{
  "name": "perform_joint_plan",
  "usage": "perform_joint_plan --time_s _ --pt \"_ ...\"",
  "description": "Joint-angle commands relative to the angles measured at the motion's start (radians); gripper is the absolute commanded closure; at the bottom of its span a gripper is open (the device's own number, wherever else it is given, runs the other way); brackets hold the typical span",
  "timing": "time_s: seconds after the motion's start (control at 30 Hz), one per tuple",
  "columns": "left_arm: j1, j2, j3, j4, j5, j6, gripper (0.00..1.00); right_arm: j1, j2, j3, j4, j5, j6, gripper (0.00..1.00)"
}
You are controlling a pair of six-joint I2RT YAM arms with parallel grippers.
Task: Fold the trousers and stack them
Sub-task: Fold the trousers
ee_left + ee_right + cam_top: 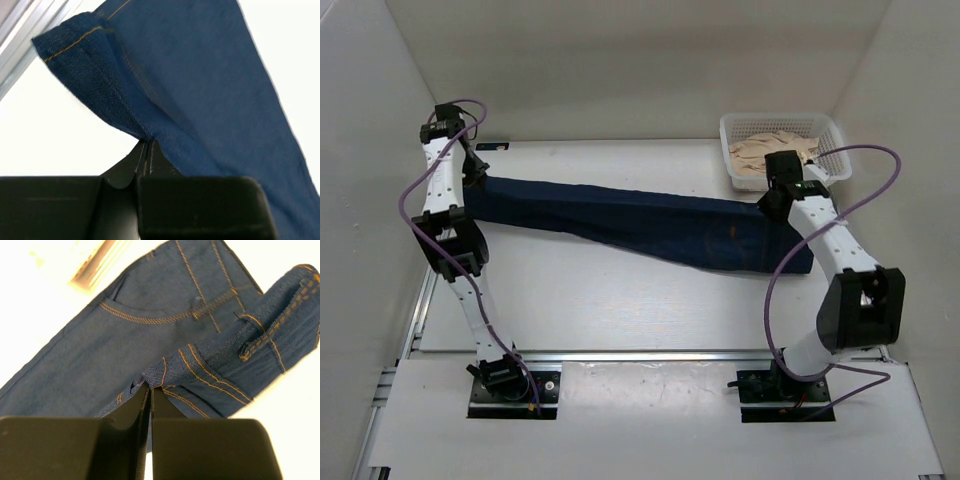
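Observation:
The dark navy trousers [640, 222] lie stretched across the table from far left to right, legs folded onto each other. My left gripper [472, 168] is shut on the hem end; in the left wrist view its jaws [147, 145] pinch a raised fold of denim [200, 75] beside the orange-stitched hem. My right gripper [782, 195] is shut on the waist end; in the right wrist view its jaws [151, 387] pinch the waistband edge of the trousers [165, 330], with a pocket seam and belt loops visible.
A white mesh basket [832, 135] holding beige cloth [775, 152] stands at the back right, just behind my right gripper. White walls enclose the table on the left, back and right. A metal rail runs along the near edge.

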Motion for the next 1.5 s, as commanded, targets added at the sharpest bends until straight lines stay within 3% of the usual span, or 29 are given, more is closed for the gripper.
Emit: perform_joint_plan --time_s 0.0,0.1,0.13,0.17,0.2,0.23,0.27,0.3,0.37,0.4,0.53,0.57,0.6,0.67,0.73,0.77,0.83,1.07,1.27,1.3,1.37,1.47 --pt "0.010 0.127 0.176 0.045 -0.121 0.028 0.90 -0.029 0.086 0.099 0.014 0.165 -0.051 1.00" --pt "-0.001 0.288 0.410 0.045 -0.053 0.028 0.90 -0.038 0.186 0.201 0.028 0.194 -0.064 0.98" --pt "-0.001 0.325 0.467 0.065 -0.023 0.028 0.90 -0.051 0.233 0.235 0.039 0.194 -0.073 0.88" --pt "-0.001 0.350 0.533 0.077 0.032 0.019 0.71 -0.061 0.252 0.299 0.039 0.165 -0.085 0.52" --pt "-0.001 0.362 0.534 0.091 0.059 0.003 0.60 -0.061 0.264 0.329 0.039 0.151 -0.094 0.31" --pt "-0.001 0.339 0.515 0.112 0.076 0.002 0.57 -0.061 0.264 0.349 0.048 0.137 -0.106 0.19" --pt "-0.001 0.310 0.430 0.167 0.094 -0.007 0.42 -0.061 0.264 0.359 0.048 0.124 -0.128 0.05" --pt "-0.001 0.243 0.390 0.189 0.094 -0.007 0.30 -0.061 0.254 0.360 0.048 0.111 -0.128 0.01" --pt "-0.001 0.191 0.350 0.200 0.094 -0.007 0.00 -0.061 0.232 0.331 0.036 0.091 -0.142 0.00" --pt "-0.001 0.151 0.336 0.191 0.084 0.017 0.00 -0.061 0.199 0.277 0.036 0.091 -0.142 0.00" --pt "-0.001 0.033 0.203 0.155 0.039 0.062 0.00 -0.061 0.085 0.067 0.017 -0.005 -0.117 0.00" --pt "-0.001 0.006 0.151 0.155 0.030 0.062 0.23 -0.073 0.036 0.021 0.017 -0.036 -0.094 0.00" --pt "-0.001 -0.018 0.044 0.155 0.004 0.062 0.38 -0.084 0.013 -0.069 0.017 -0.074 -0.084 0.01" --pt "-0.001 -0.067 -0.056 0.166 -0.008 0.071 0.48 -0.140 -0.053 -0.157 0.030 -0.229 -0.068 0.03" --pt "-0.001 -0.067 -0.150 0.175 -0.008 0.071 0.32 -0.211 -0.111 -0.271 0.054 -0.321 -0.059 0.03" --pt "-0.001 -0.055 -0.169 0.175 0.004 0.084 0.12 -0.232 -0.125 -0.298 0.080 -0.388 -0.059 0.03" --pt "-0.001 -0.014 -0.201 0.175 0.031 0.084 0.00 -0.282 -0.136 -0.340 0.099 -0.429 -0.059 0.03" --pt "0.008 0.110 -0.219 0.184 0.088 0.064 0.00 -0.389 -0.081 -0.340 0.154 -0.550 -0.068 0.03" --pt "0.008 0.198 -0.161 0.194 0.099 0.042 0.00 -0.401 0.035 -0.383 0.289 -0.532 -0.057 0.05" --pt "0.008 0.209 -0.151 0.194 0.099 0.032 0.04 -0.401 0.068 -0.383 0.338 -0.532 -0.057 0.07" --pt "0.018 0.235 -0.123 0.194 0.090 0.031 0.07 -0.401 0.092 -0.383 0.367 -0.532 -0.036 0.15" --pt "0.018 0.262 -0.095 0.194 0.090 0.022 0.26 -0.401 0.122 -0.363 0.425 -0.521 -0.036 0.34"
